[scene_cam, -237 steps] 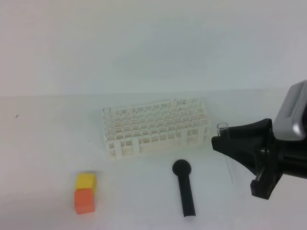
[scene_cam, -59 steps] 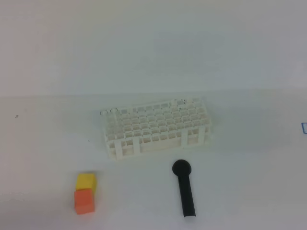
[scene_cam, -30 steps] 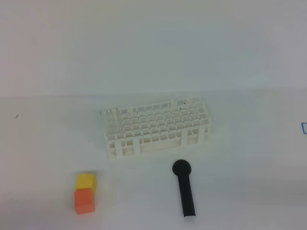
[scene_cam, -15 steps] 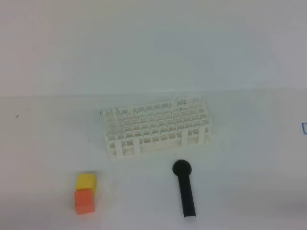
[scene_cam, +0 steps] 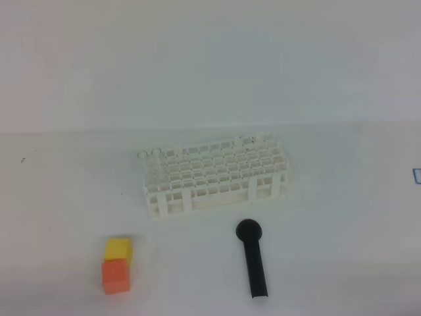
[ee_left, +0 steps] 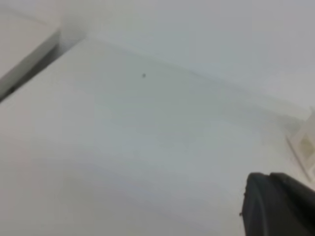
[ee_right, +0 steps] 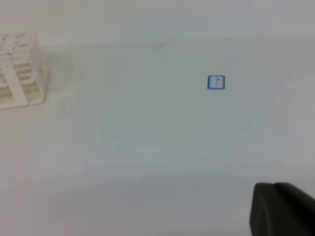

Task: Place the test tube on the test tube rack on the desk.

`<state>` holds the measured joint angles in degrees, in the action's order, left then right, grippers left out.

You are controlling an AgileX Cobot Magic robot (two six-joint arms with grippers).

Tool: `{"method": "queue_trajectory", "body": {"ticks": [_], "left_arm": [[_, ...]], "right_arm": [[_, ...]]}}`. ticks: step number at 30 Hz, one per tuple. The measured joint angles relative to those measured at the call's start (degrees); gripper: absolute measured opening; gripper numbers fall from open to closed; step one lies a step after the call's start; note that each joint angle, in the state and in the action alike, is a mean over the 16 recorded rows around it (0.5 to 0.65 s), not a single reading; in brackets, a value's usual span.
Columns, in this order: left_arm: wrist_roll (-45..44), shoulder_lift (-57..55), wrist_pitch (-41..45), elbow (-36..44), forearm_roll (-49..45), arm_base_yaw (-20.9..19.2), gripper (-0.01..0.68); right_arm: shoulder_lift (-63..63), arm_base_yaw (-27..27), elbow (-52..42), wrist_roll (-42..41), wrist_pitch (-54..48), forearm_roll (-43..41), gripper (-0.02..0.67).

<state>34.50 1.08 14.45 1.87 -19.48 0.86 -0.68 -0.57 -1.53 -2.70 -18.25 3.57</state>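
The white test tube rack (scene_cam: 214, 174) stands mid-desk on the white desk (scene_cam: 66, 197). At its back left corner two clear rims show; the test tube (scene_cam: 156, 152) stands upright there beside another one (scene_cam: 143, 154). Neither arm appears in the exterior high view. In the left wrist view my left gripper (ee_left: 268, 179) is a single black block at the lower right, shut and holding nothing, with the rack's edge (ee_left: 307, 142) at the far right. My right gripper (ee_right: 276, 188) looks the same, shut and holding nothing, far right of the rack (ee_right: 19, 71).
A black round-headed stick (scene_cam: 253, 260) lies in front of the rack. A yellow cube (scene_cam: 118, 249) and an orange cube (scene_cam: 115, 276) sit at the front left. A small blue square mark (ee_right: 216, 82) is on the desk to the right.
The right gripper that held a tube at the right edge has left the exterior view, and a second rim now shows in the rack's corner. Nothing has moved over the last two seconds.
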Motion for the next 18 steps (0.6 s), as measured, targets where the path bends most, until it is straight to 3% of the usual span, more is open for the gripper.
{"method": "queue_trajectory", "body": {"ticks": [9,18], "left_arm": [[-18.88,0.48,4.05,0.00,11.31,0.31,-0.001],[-22.68,0.48,4.18,0.00,16.05,0.31,-0.001]], "right_arm": [[0.00,0.00,0.16,1.70,-1.84,-0.46,-0.001],[0.00,0.00,0.18,1.62,-1.88,-1.20,-0.001]]}}
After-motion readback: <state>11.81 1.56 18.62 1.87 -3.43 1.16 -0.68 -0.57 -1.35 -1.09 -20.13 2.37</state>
